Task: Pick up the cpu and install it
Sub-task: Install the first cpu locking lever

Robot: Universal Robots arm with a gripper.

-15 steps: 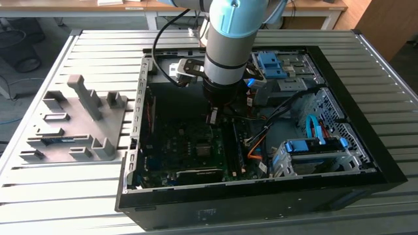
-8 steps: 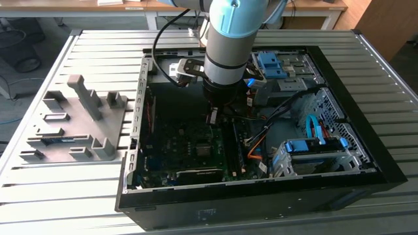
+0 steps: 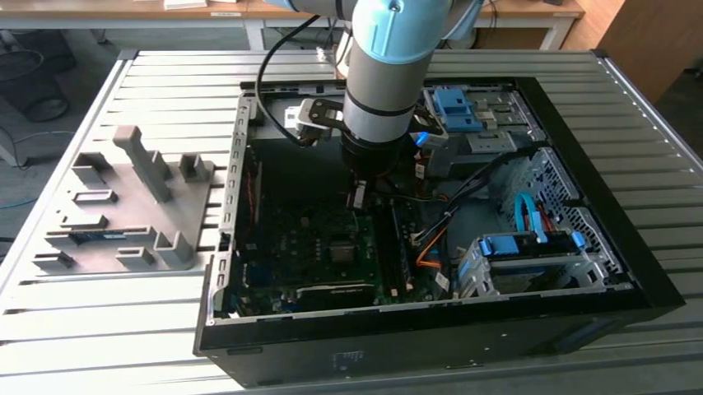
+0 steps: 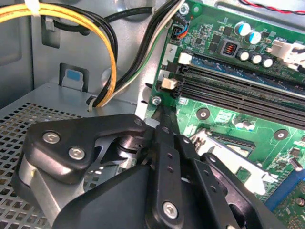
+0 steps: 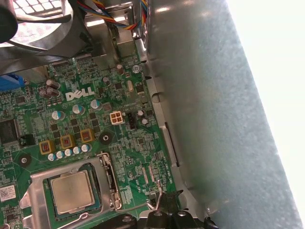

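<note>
The arm reaches down into the open computer case (image 3: 615, 247), which lies on the slatted metal surface (image 3: 165, 74). The tool (image 4: 164, 112) hangs just above the motherboard (image 5: 81, 124), near the memory slots (image 4: 238, 90) seen in the second wrist view. Its fingers (image 4: 167, 157) stand pressed together into one narrow tip, with nothing between them.

The cpu (image 5: 72, 192) sits in its socket on the motherboard, framed by the metal retention bracket (image 5: 38, 195). In the first wrist view the tool tip (image 5: 158, 202) lies just beside the socket's lever side, apart from the cpu itself.

Yellow and black cables (image 4: 107, 52) run along the case wall beside the board. A grey parts holder (image 3: 127, 206) stands on the surface at the exterior view's left of the case.
</note>
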